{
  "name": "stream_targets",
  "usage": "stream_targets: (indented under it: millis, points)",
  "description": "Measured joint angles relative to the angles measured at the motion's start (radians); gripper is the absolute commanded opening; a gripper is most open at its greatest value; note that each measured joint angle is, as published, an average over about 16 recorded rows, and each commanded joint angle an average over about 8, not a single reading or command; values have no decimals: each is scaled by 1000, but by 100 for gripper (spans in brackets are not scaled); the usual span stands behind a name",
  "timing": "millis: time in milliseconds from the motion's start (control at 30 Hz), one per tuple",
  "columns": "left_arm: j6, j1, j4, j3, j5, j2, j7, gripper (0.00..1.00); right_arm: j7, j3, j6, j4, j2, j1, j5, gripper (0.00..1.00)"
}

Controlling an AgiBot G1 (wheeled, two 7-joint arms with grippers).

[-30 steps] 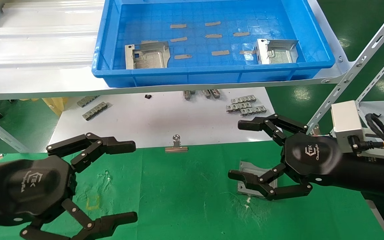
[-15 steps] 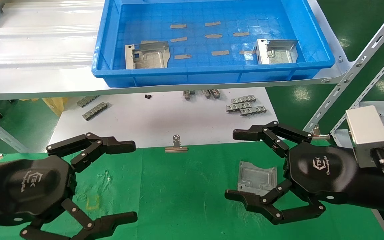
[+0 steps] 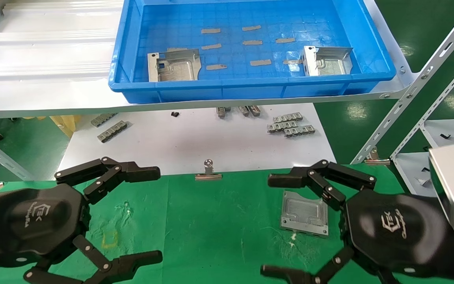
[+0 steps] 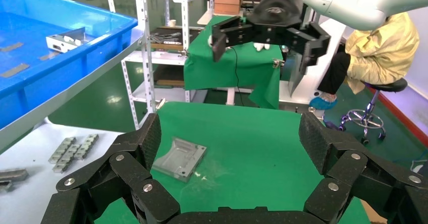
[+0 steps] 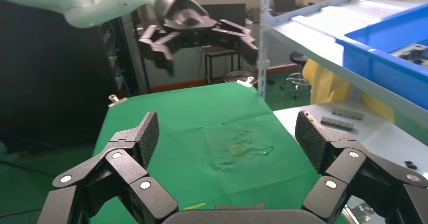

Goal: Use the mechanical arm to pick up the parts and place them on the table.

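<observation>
On the green counter (image 3: pixel 219 221), just this side of the clip (image 3: pixel 209 172) at its far edge and off to the robot's right, one part (image 3: pixel 305 213) lies flat, touching nothing. Right gripper (image 3: pixel 274 225) hangs beside it, fingers spread wide and empty, the upper finger (image 3: pixel 290 180) reaching over the part's far edge, the lower one well on the near side. So the part sits between those fingers, closer to the far one, but free of both. Left gripper (image 3: pixel 156 215) hovers on the other side of the clip, also wide open, holding nothing. Beyond the clip, up in the blue tray (image 3: pixel 250 85), two more parts wait: one (image 3: pixel 174 66) at the left, one (image 3: pixel 326 60) at the right.
</observation>
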Motion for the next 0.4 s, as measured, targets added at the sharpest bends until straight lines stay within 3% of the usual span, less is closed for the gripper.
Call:
stream_targets:
  millis: [400]
  points:
    - [0,0,0,0,0,0,0,100,14,15,3,25,6,-13,0,100]
